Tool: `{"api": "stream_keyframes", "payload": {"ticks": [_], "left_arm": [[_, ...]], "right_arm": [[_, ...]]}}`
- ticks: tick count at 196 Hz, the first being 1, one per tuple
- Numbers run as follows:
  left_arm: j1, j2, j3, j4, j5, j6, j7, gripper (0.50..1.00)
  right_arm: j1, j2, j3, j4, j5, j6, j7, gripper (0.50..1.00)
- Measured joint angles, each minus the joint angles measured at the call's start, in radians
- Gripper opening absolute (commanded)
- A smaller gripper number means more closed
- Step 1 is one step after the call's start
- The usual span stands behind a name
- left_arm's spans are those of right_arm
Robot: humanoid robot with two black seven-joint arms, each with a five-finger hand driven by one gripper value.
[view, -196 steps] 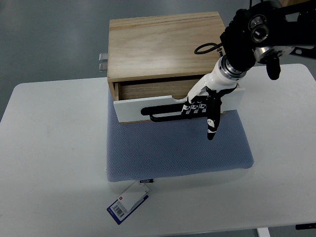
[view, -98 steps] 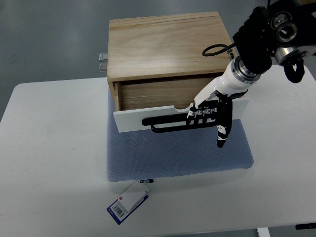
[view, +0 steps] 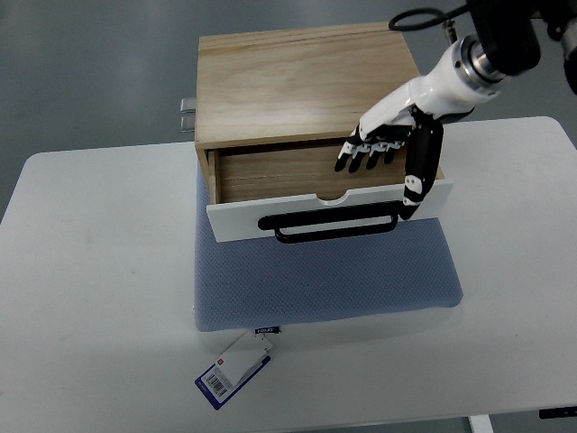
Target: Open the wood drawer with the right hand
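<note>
On the white table we see a textured blue mat under the wooden drawer, partly open, our right hand relaxed above its black loop handle.

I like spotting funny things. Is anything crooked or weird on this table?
A little. The drawer hangs partly open from the wooden box, its white front slightly slanted. A tag sticks out from the blue mat's near edge onto the table. Nothing looks spilled or broken.
</note>
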Motion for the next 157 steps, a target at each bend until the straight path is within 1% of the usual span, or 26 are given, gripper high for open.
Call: {"api": "stream_keyframes", "payload": {"ticks": [12,23,42,61,83,100,115,135,157], "left_arm": [[0.0,0.0,0.0,-0.002,0.0,0.0,0.0,1.0],[0.0,0.0,-0.001,-0.003,0.0,0.0,0.0,1.0],[0.0,0.0,-0.001,-0.004,0.0,0.0,0.0,1.0],[0.0,0.0,-0.002,-0.004,0.0,0.0,0.0,1.0],[0.0,0.0,-0.002,-0.004,0.0,0.0,0.0,1.0],[0.0,0.0,-0.002,-0.002,0.0,0.0,0.0,1.0],[0.0,0.0,-0.002,-0.001,0.0,0.0,0.0,1.0],[0.0,0.0,-0.002,-0.001,0.0,0.0,0.0,1.0],[-0.001,0.0,-0.002,0.0,0.0,0.0,0.0,1.0]], "right_arm": [[-0.014,-0.055,0.091,-0.067,0.001,0.0,0.004,0.938],[-0.039,-0.084,0.154,-0.126,0.001,0.0,0.007,0.94],[-0.156,-0.094,0.3,-0.313,0.002,-0.007,0.044,0.94],[-0.335,-0.064,0.489,-0.524,0.002,-0.087,0.124,0.94],[-0.545,0.007,0.722,-0.705,0.002,-0.194,0.222,0.94],[-0.673,0.062,0.884,-0.794,0.002,-0.252,0.291,0.94],[-0.789,0.122,1.038,-0.863,0.005,-0.285,0.373,0.94],[-0.923,0.197,1.209,-0.931,0.036,-0.3,0.484,0.94],[-1.036,0.271,1.338,-0.988,0.101,-0.296,0.569,0.944]]}}
